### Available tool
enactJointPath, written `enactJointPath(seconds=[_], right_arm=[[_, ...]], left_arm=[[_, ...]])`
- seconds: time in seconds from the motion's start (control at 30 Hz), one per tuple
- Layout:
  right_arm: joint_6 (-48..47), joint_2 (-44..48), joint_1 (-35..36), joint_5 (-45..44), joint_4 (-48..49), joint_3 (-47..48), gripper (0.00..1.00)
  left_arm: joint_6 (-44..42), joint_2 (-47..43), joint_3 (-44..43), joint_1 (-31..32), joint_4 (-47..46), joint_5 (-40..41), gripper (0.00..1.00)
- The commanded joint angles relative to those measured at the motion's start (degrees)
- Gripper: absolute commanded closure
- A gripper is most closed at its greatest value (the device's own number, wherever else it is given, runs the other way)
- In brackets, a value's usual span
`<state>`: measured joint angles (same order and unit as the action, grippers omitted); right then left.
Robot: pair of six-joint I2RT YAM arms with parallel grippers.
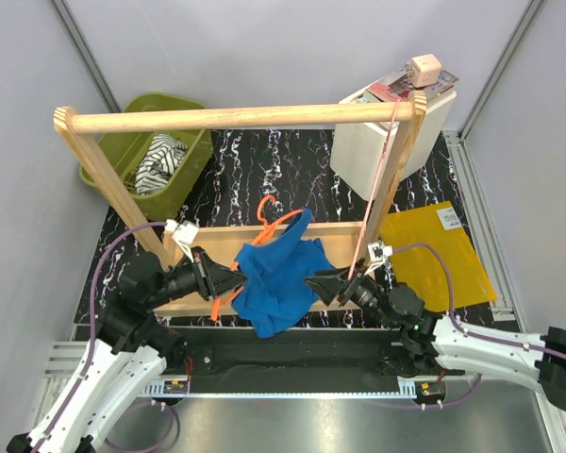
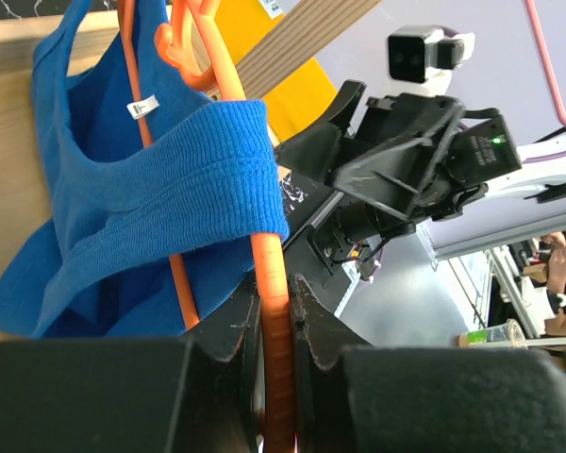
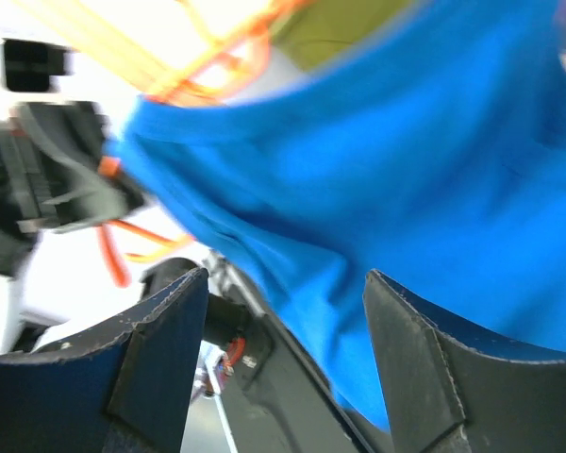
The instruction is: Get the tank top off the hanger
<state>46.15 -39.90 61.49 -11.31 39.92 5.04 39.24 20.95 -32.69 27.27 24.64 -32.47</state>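
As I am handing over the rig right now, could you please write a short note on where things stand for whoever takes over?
Left gripper: shut on one arm of the hanger, holding it below the top rail of the wooden rack.
Right gripper: open, fingers spread at the right edge of the tank top, gripping nothing.
Tank top: on the hanger, one strap draped over the held arm.
Done: hanger secured.
Left: probably close the right gripper on the cloth and draw the straps off the hanger.
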Motion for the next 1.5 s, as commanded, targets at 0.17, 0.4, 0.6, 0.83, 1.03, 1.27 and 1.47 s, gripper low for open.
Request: enactJointPath(seconds=[0.17,0.4,0.6,0.83,1.03,1.27,1.47], right_arm=[[-2.6,-13.7,-0.1,3.8,23.8,6.3,0.26],[1.0,-12.6,-0.1,-4.9,19.8,7.6,0.35],[6.2,-11.8,0.0,-11.8,11.4,10.6,0.37],[11.4,-18.0,-0.1,-15.6,10.6,15.3,0.3],[17.5,-25.3,-0.1,-15.8,10.7,17.9,0.3],[21.3,-32.2,0.0,-16.7,13.6,19.5,0.34],[22.8,-35.3,0.0,-17.3,14.1,22.7,0.38]], left_arm=[[7.4,-1.0,6.0,0.7,-19.5,-1.5,1.0],[8.9,-1.7,9.7,1.9,-21.4,-2.1,1.0],[12.4,-2.8,12.7,2.8,-24.5,-4.0,1.0],[13.1,-3.0,13.6,3.8,-24.5,-5.0,1.0],[13.0,-3.2,12.1,4.1,-24.5,-5.9,1.0],[13.4,-4.0,11.4,4.3,-24.5,-6.1,1.0],[13.0,-5.0,11.6,4.5,-22.6,-6.9,1.0]])
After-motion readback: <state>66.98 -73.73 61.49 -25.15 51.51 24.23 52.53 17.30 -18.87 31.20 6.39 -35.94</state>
